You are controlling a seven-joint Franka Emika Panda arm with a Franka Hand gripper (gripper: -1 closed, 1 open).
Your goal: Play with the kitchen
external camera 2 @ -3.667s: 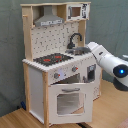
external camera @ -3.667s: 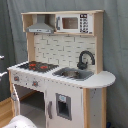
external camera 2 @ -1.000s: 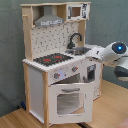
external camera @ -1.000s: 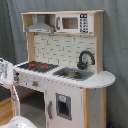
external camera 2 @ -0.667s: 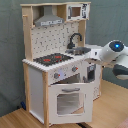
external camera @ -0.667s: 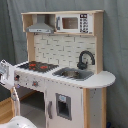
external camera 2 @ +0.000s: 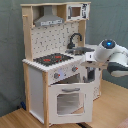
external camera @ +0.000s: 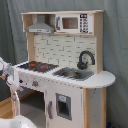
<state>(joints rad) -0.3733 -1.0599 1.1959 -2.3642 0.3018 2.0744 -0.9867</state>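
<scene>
Second exterior view showed you the kitchen (external camera 2: 60, 65) standing on a wooden floor (external camera 2: 112, 107) against a grey curtain (external camera 2: 10, 50), filling most of the frame, with its grey hood (external camera 2: 49, 19) and small microwave (external camera 2: 75, 10) up top. Below them you had the black-red hob (external camera 2: 51, 59), the black faucet (external camera 2: 75, 39) curving over the sink (external camera 2: 80, 50), two knobs (external camera 2: 56, 75) on the front panel, and the windowed oven door (external camera 2: 67, 100) standing open. Your arm (external camera 2: 112, 57) came in from the second exterior view's right, its white body beside the sink end of the counter, and the gripper (external camera 2: 90, 75) hung down in front of the kitchen's front panel; you could not tell from either picture how the jaws stood. First exterior view gave you the kitchen (external camera: 65, 65) from the other side, with the arm (external camera: 10, 80) at the first exterior view's left, near the hob end of the counter.
</scene>
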